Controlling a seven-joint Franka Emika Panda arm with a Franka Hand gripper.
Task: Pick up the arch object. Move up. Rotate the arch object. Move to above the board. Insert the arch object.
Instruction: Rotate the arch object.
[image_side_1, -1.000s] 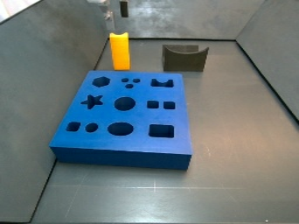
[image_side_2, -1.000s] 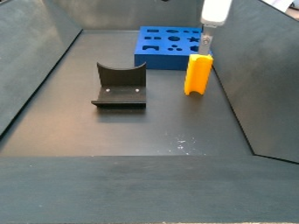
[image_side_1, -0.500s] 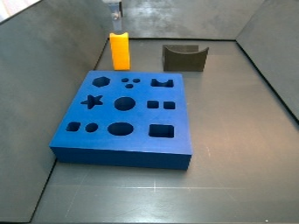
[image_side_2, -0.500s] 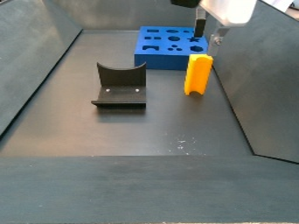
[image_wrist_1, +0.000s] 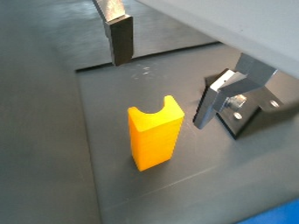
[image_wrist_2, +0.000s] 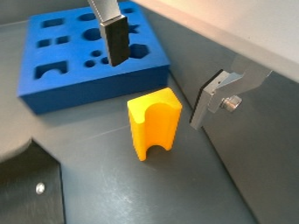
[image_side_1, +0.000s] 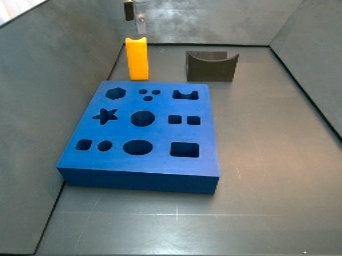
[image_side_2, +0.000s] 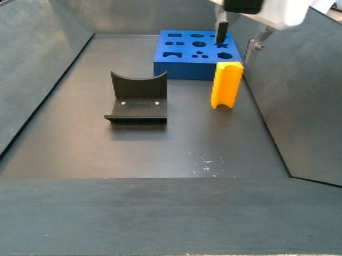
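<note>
The arch object (image_side_1: 136, 57) is a small orange-yellow block standing upright on the floor by the wall, just past the board's far edge. It also shows in the other side view (image_side_2: 227, 85) and in both wrist views (image_wrist_1: 156, 133) (image_wrist_2: 153, 125), notch sideways. The board (image_side_1: 140, 135) (image_side_2: 195, 52) (image_wrist_2: 70, 79) is a thick blue slab with many cut-outs. My gripper (image_side_2: 238, 33) (image_side_1: 130, 10) hangs above the arch object, open, holding nothing. In the wrist views (image_wrist_1: 167, 70) (image_wrist_2: 165, 68) its fingers (image_wrist_1: 119, 39) (image_wrist_2: 218, 94) stand on either side, above the arch.
The dark fixture (image_side_1: 211, 66) (image_side_2: 136, 98) with a curved dip stands on the floor to one side of the arch object; its base plate (image_wrist_2: 30, 188) shows in a wrist view. Grey walls (image_side_2: 287, 100) close in the floor, one right beside the arch.
The gripper has turned in place above the arch object; its two fingers now show spread apart in a side view. The arch object and board have not moved.
</note>
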